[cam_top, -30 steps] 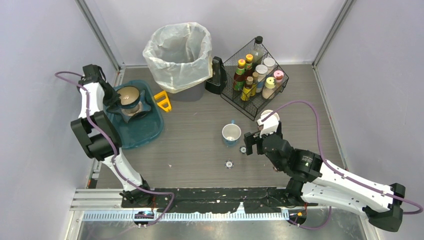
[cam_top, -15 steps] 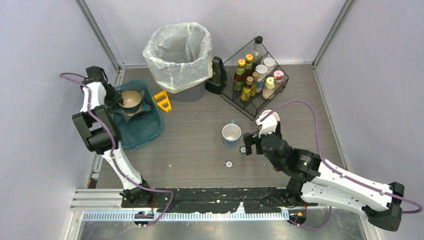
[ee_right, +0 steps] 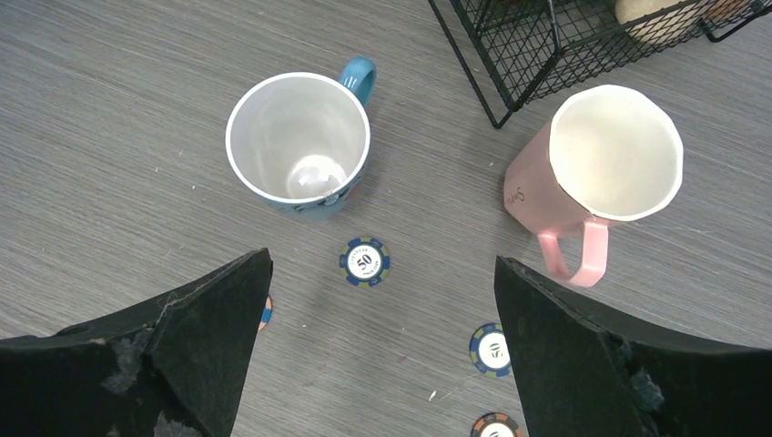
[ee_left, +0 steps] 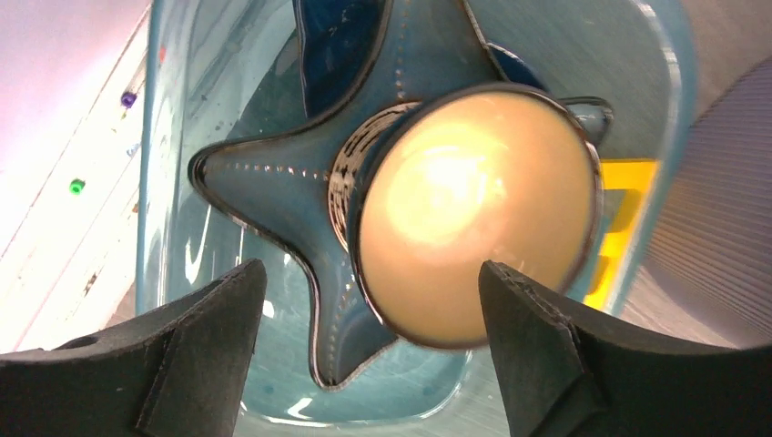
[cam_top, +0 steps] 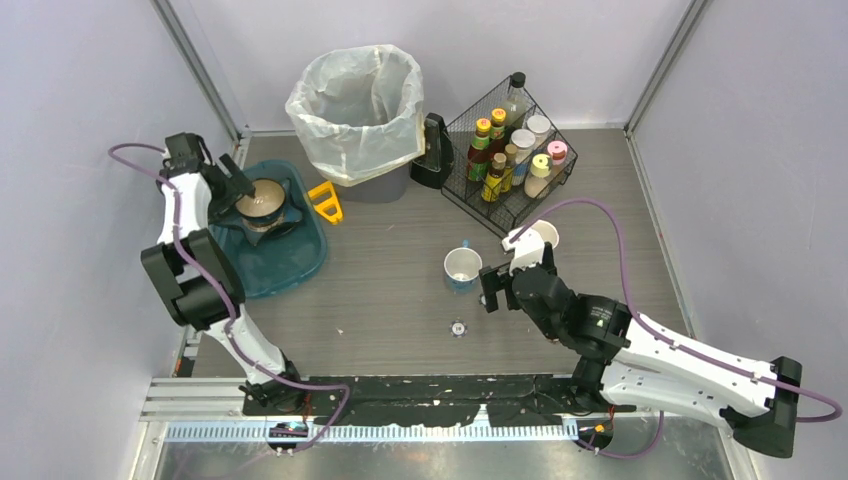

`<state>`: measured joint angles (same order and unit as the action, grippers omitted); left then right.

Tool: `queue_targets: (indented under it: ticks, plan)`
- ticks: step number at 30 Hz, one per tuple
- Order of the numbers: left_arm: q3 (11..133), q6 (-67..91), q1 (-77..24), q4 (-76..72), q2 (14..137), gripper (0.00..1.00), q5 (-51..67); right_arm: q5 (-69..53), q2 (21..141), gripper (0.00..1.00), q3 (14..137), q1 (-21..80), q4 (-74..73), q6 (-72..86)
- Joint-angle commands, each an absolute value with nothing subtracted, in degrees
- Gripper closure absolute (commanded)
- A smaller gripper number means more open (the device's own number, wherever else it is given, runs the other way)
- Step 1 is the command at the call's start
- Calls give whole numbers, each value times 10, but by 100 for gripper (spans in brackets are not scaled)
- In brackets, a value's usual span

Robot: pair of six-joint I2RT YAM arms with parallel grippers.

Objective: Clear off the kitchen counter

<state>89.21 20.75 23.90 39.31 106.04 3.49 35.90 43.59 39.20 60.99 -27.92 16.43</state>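
The counter [cam_top: 380,290], dark grey planks, fills the floor between the lilac walls, running from the arm bases to the back wall. Nearest the bases, one chip [cam_top: 457,327] lies alone on it. The right gripper [ee_right: 380,262] hangs over the counter's middle with its jaws wide apart and nothing in them. Bare planks lie below the jaws, with a blue chip [ee_right: 366,262] between the fingers and more chips toward the right finger. Just beyond stands a blue mug [ee_right: 299,146], upright and empty, and to its right a pink mug [ee_right: 605,164], also upright.

At the left, a teal tub [cam_top: 290,255] rests on the counter. The left gripper [ee_left: 371,269] is over it, jaws apart and gripping nothing. A cream-lined cup [ee_left: 473,209] shows between the fingers and sits on a star dish [ee_left: 273,182] in the tub. Open counter and a yellow object show past the tub's right rim.

Farthest back stand a lined bin [cam_top: 355,110] and a wire rack [cam_top: 510,150] of bottles.
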Motion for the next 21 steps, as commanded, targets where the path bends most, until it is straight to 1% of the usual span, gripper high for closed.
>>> queue_targets:
  ticks: [1,4,8,12,17,21]
  plan:
    - [867,211,225,362,958,10,29,343,454,1,432,597,-265,170]
    - [843,215,202,368,905,6,19,306,480,0,451,563,-265,172]
    - [792,218,146,368,815,4,5,227,519,7,472,492,-267,183]
    - [710,221,75,350,710,1,-17,169,564,11,491,439,-267,183]
    - [596,217,-42,320,585,0,-25,113,629,16,509,408,-263,185]
    - [526,212,-117,305,515,0,-5,93,680,21,526,393,-251,189]
